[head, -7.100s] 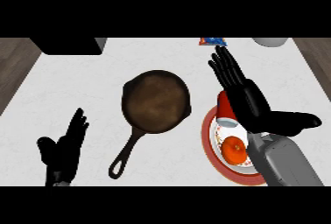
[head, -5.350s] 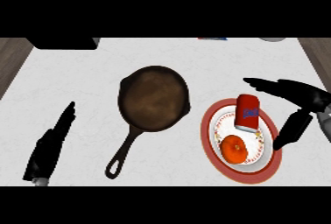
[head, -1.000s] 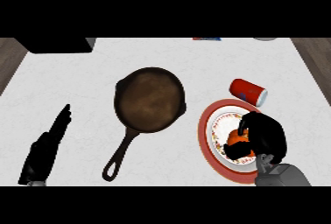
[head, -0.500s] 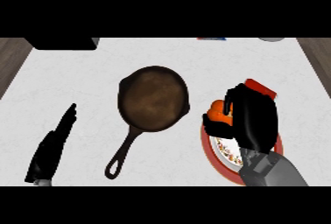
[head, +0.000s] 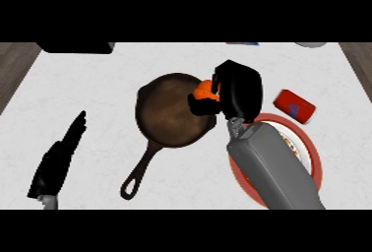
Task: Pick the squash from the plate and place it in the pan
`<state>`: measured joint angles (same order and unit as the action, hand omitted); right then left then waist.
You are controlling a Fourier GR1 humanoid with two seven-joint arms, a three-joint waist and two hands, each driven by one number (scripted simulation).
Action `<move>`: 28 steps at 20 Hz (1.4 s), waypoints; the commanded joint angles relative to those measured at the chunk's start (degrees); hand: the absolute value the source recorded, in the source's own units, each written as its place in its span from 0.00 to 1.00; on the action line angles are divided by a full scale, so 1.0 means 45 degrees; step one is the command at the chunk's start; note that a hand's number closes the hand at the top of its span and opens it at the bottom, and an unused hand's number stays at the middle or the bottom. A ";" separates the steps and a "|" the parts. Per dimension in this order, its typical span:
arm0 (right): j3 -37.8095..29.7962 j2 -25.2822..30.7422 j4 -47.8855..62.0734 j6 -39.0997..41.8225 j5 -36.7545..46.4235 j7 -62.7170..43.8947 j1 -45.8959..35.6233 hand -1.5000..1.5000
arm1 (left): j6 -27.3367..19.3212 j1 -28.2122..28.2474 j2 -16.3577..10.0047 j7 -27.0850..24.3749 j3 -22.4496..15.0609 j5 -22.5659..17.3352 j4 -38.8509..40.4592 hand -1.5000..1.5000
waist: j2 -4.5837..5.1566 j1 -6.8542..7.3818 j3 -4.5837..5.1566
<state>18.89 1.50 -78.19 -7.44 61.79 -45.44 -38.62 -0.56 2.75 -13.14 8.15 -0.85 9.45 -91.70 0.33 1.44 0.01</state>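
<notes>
Over the right rim of the dark pan (head: pixel 170 123), the right hand (head: pixel 240 93) hangs with its black fingers curled round the orange squash (head: pixel 205 90) (only part of it shows past the fingers), so the squash is off the plate and above the pan's edge. Partly hidden under the grey forearm lies the red-rimmed plate (head: pixel 315 150), with a red can (head: pixel 294 106) just beyond it on the white counter (head: pixel 94 88). Well apart at the lower left, the left hand (head: pixel 62 157) rests with straight fingers.

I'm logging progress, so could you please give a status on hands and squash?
Right hand shut on squash, at the pan's right rim. Left hand open, resting lower left. Squash not yet released. Red can beside plate, clear of the path.
</notes>
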 commanded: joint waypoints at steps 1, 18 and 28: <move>-0.0212 -0.0316 0.3292 -0.1673 -0.1464 -0.0030 -0.2251 1.00 | 0.0040 -0.0498 0.0047 0.0306 -0.0133 0.0175 -0.0065 0.50 | 0.0072 0.0279 -0.0006; -0.0877 -0.0332 1.0012 -0.3406 -0.8450 0.2843 -0.3621 0.00 | 0.0389 -0.1078 0.0336 -0.0233 -0.0811 0.0511 0.0299 0.50 | 0.0528 0.1582 -0.0048; -0.1274 -0.0332 1.0068 -0.7046 -1.1269 0.6713 -0.3457 0.00 | 0.0392 -0.1235 0.0401 -0.0130 -0.0569 0.0346 0.0601 0.50 | 0.0391 0.1409 -0.0042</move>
<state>13.40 0.00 -32.64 -32.20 14.99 -21.33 -55.04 1.28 -2.21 -11.13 7.47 -4.22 11.23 -89.77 2.32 8.29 -0.19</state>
